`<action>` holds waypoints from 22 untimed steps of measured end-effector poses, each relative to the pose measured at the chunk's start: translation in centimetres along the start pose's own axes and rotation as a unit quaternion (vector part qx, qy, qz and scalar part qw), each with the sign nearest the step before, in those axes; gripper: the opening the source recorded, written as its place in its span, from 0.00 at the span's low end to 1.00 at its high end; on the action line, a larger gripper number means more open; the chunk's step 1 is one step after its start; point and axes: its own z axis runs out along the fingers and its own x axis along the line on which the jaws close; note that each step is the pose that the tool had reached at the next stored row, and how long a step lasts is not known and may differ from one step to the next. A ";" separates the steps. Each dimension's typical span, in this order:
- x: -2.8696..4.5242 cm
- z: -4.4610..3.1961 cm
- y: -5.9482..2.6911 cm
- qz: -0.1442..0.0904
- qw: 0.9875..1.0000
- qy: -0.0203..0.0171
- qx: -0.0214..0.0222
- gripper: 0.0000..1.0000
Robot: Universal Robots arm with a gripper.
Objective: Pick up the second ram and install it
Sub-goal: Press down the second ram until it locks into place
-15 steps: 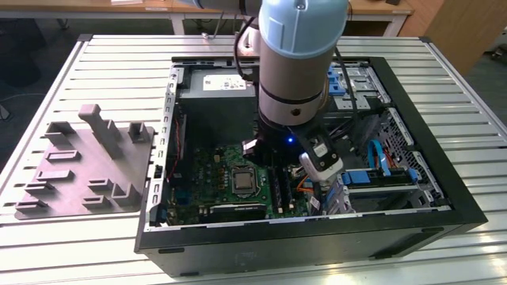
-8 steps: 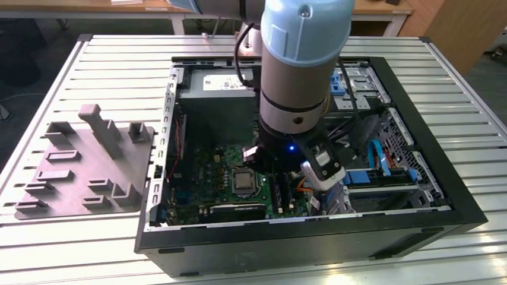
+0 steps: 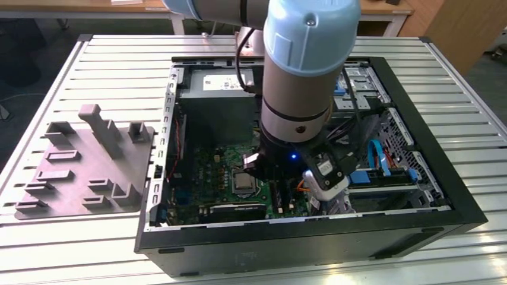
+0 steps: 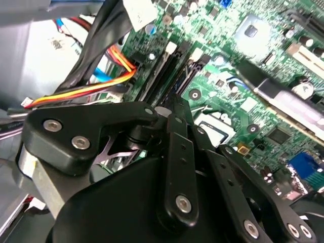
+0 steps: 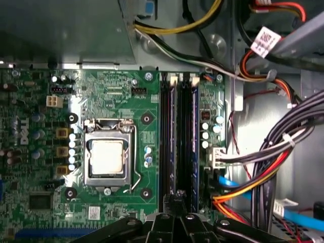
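My gripper (image 5: 175, 198) hangs low inside the open computer case (image 3: 443, 178), over the green motherboard (image 5: 116, 96). Its black fingers are drawn together, and their tip rests at one end of four long memory slots. Two of the slots hold dark sticks. The second ram (image 5: 171, 131) appears to be the stick seated nearest under the tip, though I cannot tell which of the two sticks the tip touches. In the second wrist view the gripper (image 4: 171, 110) meets just short of the same slots (image 4: 169, 71). In the exterior view the gripper (image 3: 277, 178) sits below the arm's wrist.
The silver processor socket (image 5: 108, 156) lies beside the slots. Bundles of coloured cables (image 5: 273, 167) crowd the other side. A grey power-supply box (image 3: 214, 83) fills the case's far end. A grey tray with upright posts (image 3: 87, 172) stands on the slatted table at the exterior view's left.
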 end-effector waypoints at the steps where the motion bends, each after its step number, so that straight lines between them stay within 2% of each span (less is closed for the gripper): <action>1: -0.05 0.00 -0.12 0.000 1.000 0.000 0.000 0.10; 8: -0.18 0.05 -0.18 0.001 1.000 0.001 0.000 0.10; 11: -0.16 0.47 -0.19 0.001 1.000 0.001 0.000 0.10; 22: -0.15 0.84 -0.21 0.001 1.000 0.001 0.000 0.10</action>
